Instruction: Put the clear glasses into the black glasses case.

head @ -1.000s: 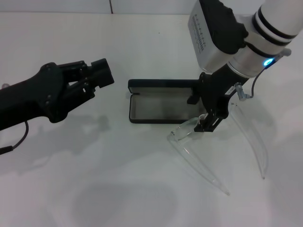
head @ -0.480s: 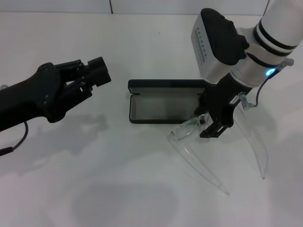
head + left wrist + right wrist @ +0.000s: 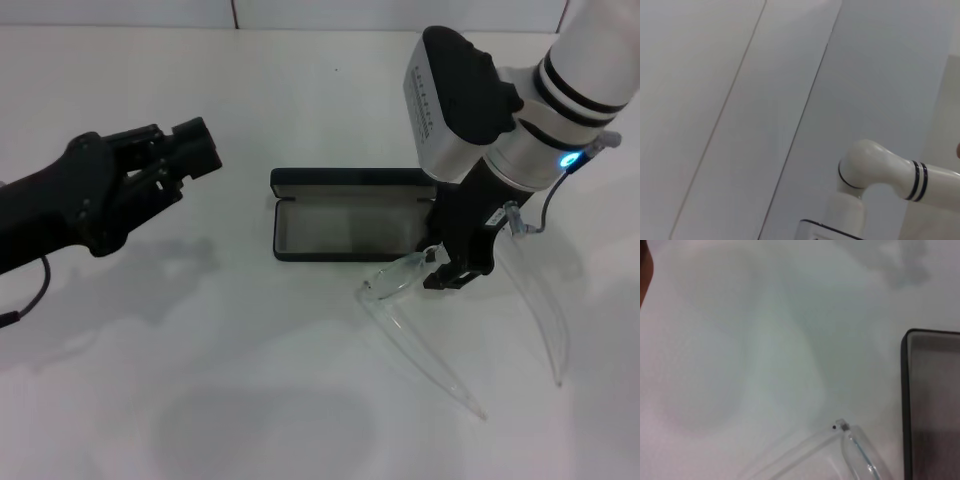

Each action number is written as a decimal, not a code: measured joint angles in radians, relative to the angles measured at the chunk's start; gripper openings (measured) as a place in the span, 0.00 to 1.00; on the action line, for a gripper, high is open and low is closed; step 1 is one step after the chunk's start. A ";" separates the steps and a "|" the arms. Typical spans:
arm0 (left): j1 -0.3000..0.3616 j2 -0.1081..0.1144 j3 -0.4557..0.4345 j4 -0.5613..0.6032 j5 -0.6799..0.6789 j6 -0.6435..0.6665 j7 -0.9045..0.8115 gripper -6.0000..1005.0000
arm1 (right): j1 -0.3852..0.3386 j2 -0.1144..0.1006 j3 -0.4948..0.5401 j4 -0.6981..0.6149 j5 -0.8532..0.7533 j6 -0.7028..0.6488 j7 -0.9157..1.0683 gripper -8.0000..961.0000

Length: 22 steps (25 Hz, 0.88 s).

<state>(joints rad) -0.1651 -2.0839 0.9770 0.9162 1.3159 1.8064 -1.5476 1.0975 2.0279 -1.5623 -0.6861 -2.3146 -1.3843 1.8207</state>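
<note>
The black glasses case [image 3: 345,228] lies open mid-table with its grey lining up and its lid standing along the far side; the right wrist view catches its edge [image 3: 932,405]. The clear glasses [image 3: 400,275] rest on the table at the case's near right corner, long arms spread toward me. One end of the lens [image 3: 852,450] also shows in the right wrist view. My right gripper [image 3: 452,270] points down onto the lens front and is still closing on it. My left gripper [image 3: 192,150] hangs shut in the air left of the case, holding nothing.
The white table [image 3: 250,380] runs around the case and glasses. A white wall lies behind, and the left wrist view shows only that wall and the right arm's white elbow [image 3: 880,170].
My left arm has drawn back to the left, away from the case. The right gripper has shifted slightly right and nearer me, and the lens has nudged along with it.
</note>
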 joint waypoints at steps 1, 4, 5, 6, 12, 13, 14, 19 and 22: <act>0.001 0.000 -0.004 -0.001 0.000 0.000 0.000 0.21 | 0.000 0.000 -0.003 0.000 0.000 0.000 0.004 0.41; 0.004 0.000 -0.006 -0.001 0.000 0.001 0.001 0.21 | -0.003 0.000 -0.008 -0.001 0.000 0.001 0.015 0.40; 0.004 0.000 -0.006 -0.001 0.000 0.001 0.001 0.21 | -0.005 0.000 -0.008 -0.003 0.000 0.002 0.018 0.40; 0.004 0.000 -0.006 -0.002 0.000 0.001 0.001 0.20 | -0.007 0.000 -0.009 -0.006 0.000 0.004 0.023 0.40; 0.004 -0.001 -0.006 -0.002 0.000 0.001 0.001 0.20 | -0.008 0.000 -0.014 -0.011 0.000 0.006 0.031 0.35; 0.004 -0.002 -0.006 -0.002 0.000 0.001 0.001 0.20 | -0.008 0.000 -0.018 -0.011 -0.001 0.004 0.031 0.34; 0.005 -0.002 -0.006 -0.002 0.000 0.001 0.001 0.19 | -0.010 0.000 -0.023 -0.013 0.000 0.002 0.031 0.33; 0.006 -0.002 -0.007 -0.002 0.000 0.001 0.001 0.19 | -0.066 0.000 -0.027 -0.093 0.001 -0.008 0.036 0.28; 0.006 -0.002 -0.008 -0.002 -0.002 0.001 0.001 0.18 | -0.130 0.000 -0.021 -0.183 0.002 -0.012 0.040 0.20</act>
<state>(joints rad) -0.1595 -2.0862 0.9694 0.9141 1.3138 1.8070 -1.5462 0.9675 2.0278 -1.5829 -0.8688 -2.3131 -1.3959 1.8605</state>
